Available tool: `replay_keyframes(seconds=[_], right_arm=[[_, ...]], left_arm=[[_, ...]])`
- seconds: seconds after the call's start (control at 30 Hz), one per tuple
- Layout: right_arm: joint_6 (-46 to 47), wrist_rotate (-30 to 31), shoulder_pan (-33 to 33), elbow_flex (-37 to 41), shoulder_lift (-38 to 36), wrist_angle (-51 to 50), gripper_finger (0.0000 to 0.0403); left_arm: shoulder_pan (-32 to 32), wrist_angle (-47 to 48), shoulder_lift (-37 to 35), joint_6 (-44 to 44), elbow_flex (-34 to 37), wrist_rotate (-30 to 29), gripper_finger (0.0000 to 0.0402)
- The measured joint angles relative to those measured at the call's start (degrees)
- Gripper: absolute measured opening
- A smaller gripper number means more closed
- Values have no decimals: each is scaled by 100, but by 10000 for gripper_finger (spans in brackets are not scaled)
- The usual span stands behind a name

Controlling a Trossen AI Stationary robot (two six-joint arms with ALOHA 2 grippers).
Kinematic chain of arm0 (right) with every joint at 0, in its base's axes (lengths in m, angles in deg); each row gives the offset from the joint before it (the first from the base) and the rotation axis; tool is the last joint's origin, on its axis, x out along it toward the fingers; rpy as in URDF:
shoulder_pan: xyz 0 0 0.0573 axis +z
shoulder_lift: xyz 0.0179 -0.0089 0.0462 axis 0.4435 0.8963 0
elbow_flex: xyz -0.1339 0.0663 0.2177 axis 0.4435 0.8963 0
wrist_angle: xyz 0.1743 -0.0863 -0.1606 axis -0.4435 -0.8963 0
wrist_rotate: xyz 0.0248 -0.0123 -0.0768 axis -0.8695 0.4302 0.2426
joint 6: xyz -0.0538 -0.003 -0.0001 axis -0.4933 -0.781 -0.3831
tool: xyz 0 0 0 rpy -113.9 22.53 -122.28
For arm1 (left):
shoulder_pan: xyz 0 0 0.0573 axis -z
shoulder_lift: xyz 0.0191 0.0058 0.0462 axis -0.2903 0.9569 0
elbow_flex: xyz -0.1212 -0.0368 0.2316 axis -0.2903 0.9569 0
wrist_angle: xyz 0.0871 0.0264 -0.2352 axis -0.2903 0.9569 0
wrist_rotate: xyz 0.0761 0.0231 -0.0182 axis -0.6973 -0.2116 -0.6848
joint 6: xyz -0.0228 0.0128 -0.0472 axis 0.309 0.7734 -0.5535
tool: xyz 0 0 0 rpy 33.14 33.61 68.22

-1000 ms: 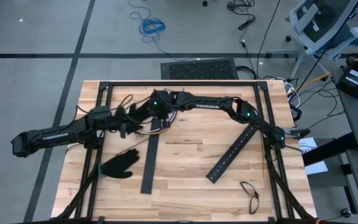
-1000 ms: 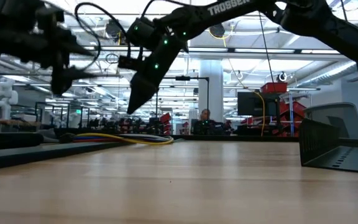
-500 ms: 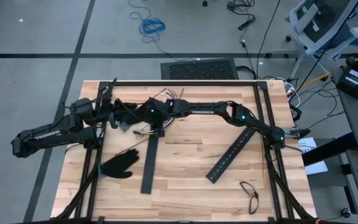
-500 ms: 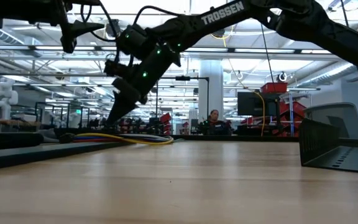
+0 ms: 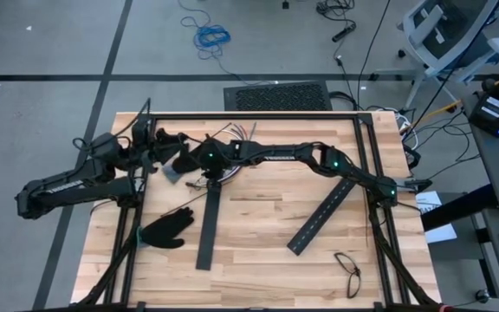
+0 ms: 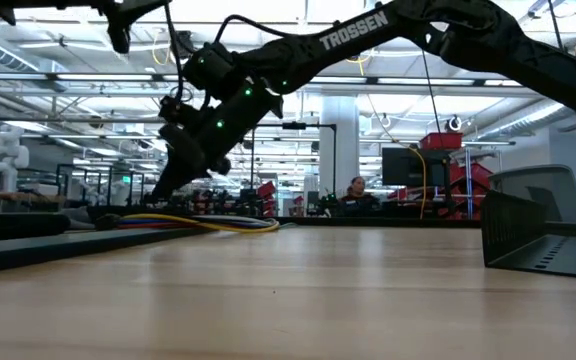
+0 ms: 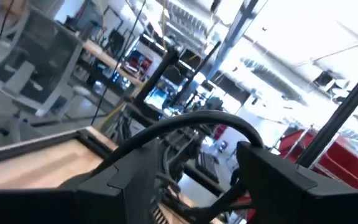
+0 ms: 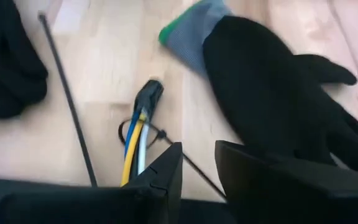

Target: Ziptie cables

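The cables [image 8: 137, 142], blue, yellow and white wires gathered into a black end piece [image 8: 149, 94], lie on the table [image 5: 258, 217], also seen in the low view [image 6: 208, 222]. One ziptie is looped round the bundle [image 8: 125, 130], and its tail [image 8: 185, 159] runs under my right gripper's fingers. A second ziptie [image 8: 67, 93] lies straight beside it. My right gripper [image 8: 197, 155] hovers slanting down just over the bundle [image 6: 163, 190], fingers slightly apart. My left gripper [image 7: 191, 155] is raised at the far left [image 5: 161, 143], open and holding nothing.
A black glove with a grey cuff [image 8: 272, 93] lies close to the bundle, and another glove [image 5: 167, 230] lies nearer the front. Two black bars, the right one slotted, lie mid-table. Spectacles [image 5: 347, 270] sit at the front right.
My left gripper has risen from the cables, drawn back toward the table's far left and tipped upward. My right gripper has moved left and down toward the end of the cable bundle, rolling as it went. The cables have stayed put.
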Motion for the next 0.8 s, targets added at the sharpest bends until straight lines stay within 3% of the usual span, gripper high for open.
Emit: replay_keyframes(seconds=[0.3,0.57,0.7,0.8], right_arm=[[75,36,-127,-20,-91,-71,91],[-187,11,-261,-212,-118,-185,91],[-536,-16,-303,-206,-90,-435,91],[-626,-279,-335,-208,-76,-428,91]], left_arm=[[15,2218,-112,48,-125,689,226],[17,2886,-669,-79,-346,943,226],[15,2839,-1084,-67,-883,716,226],[15,2707,-1359,282,-1294,23,226]])
